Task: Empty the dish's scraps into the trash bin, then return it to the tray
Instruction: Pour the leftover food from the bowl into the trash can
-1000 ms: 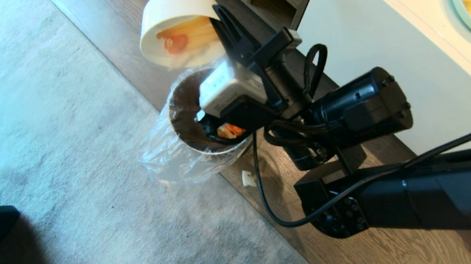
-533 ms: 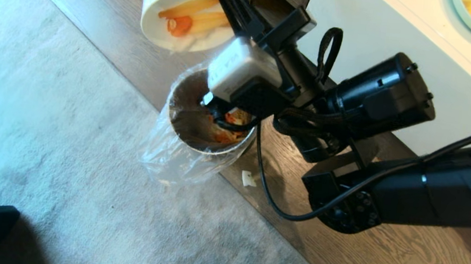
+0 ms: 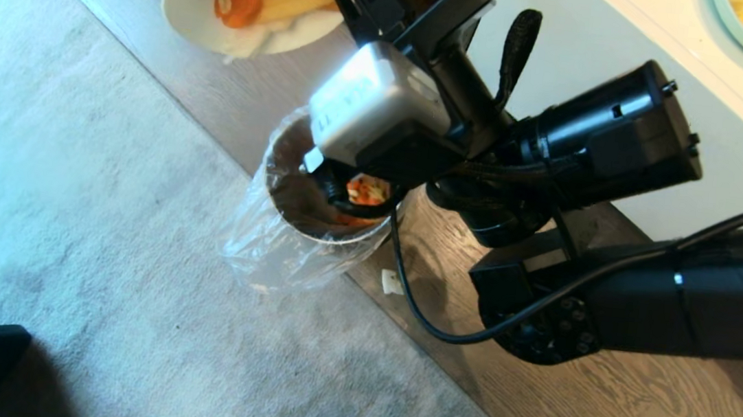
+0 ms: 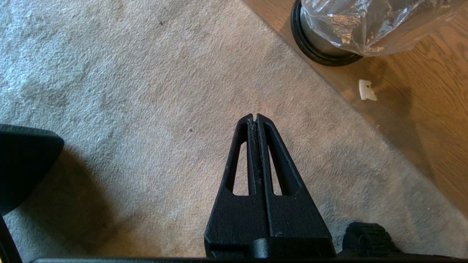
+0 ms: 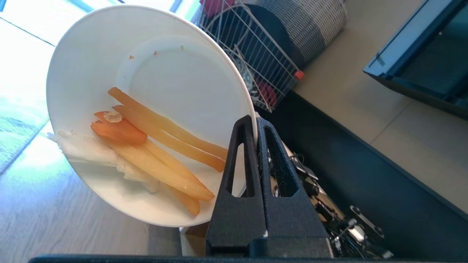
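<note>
The right gripper [image 5: 256,120] is clamped tight on the rim of the glossy cream-white, deep-sided round bowl [image 3: 193,3], its two black fingers pinching the wall between them, and it holds the bowl tipped steeply on its side in the air, above and off to one side of the small cylindrical brushed-steel trash bin [image 3: 314,227] rather than directly over its mouth. Inside the tilted bowl the scraps [image 5: 146,149] lie gathered against the lower wall — several long pale yellow-orange strips, an orange carrot-like chunk and some white bits near the lip. The bin stands on the brown wood-plank floor [image 3: 633,415] right at the edge of the pale grey carpet [image 3: 68,204], with a clear plastic bag liner [image 3: 256,252] draped loosely over its rim and down its side; orange and pale food pieces [image 3: 365,190] show at its bottom, partly hidden by the arm's grey wrist camera housing [image 3: 371,108]. A small white scrap [image 4: 365,90] lies on the wood floor just beside the bin's black base ring [image 4: 314,54]. The left gripper [image 4: 255,117] hangs over the carpet, well apart from the bin, its fingers pressed together on nothing. At the far corner of the head view a pale green flat plate [image 3: 742,33] of food sits on a white counter [image 3: 671,53].
</note>
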Available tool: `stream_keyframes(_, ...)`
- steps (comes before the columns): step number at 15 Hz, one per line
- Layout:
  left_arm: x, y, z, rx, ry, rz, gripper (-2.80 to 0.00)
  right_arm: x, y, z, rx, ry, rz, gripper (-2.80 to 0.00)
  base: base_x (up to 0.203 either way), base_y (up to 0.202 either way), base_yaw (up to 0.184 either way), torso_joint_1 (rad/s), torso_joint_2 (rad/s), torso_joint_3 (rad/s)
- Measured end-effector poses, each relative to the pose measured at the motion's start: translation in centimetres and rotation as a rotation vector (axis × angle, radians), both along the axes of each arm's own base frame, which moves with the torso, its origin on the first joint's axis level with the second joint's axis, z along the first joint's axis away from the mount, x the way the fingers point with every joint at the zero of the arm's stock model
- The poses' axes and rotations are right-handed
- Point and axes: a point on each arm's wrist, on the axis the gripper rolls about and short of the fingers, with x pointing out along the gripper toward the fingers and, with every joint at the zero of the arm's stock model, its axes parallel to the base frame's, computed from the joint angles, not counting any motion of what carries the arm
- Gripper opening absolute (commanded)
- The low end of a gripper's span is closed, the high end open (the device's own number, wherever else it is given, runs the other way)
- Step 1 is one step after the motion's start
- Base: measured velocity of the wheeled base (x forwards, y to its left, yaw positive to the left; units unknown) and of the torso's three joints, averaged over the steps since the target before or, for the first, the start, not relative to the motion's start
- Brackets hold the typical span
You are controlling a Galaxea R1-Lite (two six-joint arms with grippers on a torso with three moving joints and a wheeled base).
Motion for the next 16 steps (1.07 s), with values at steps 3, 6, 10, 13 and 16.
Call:
stream_keyframes(3,0.0,0.0,0.0,0.0,0.0,0.0,-2.8,-0.45,0.35,-0.13,-0.006,-0.001,0.014,-2.8,0.0,0.0,0.0,0.0,0.0,0.0)
stream_keyframes(6,0.0,0.0,0.0,-0.001,0.0,0.0,-2.8,-0.6,0.42,-0.54,-0.029,-0.002,0.027,-2.8,0.0,0.0,0.0,0.0,0.0,0.0)
stream_keyframes(10,0.0,0.0,0.0,0.0,0.0,0.0,-2.8,-0.81,0.37,-0.67,-0.059,-0.032,0.052,-2.8,0.0,0.0,0.0,0.0,0.0,0.0)
stream_keyframes(13,0.0,0.0,0.0,0.0,0.0,0.0,-2.8,-0.88,0.35,-0.65,-0.07,-0.06,0.049,-2.8,0.0,0.0,0.0,0.0,0.0,0.0)
stream_keyframes(16,0.0,0.0,0.0,0.0,0.0,0.0,-2.8,-0.84,0.33,-0.65,-0.071,-0.06,0.048,-2.8,0.0,0.0,0.0,0.0,0.0,0.0)
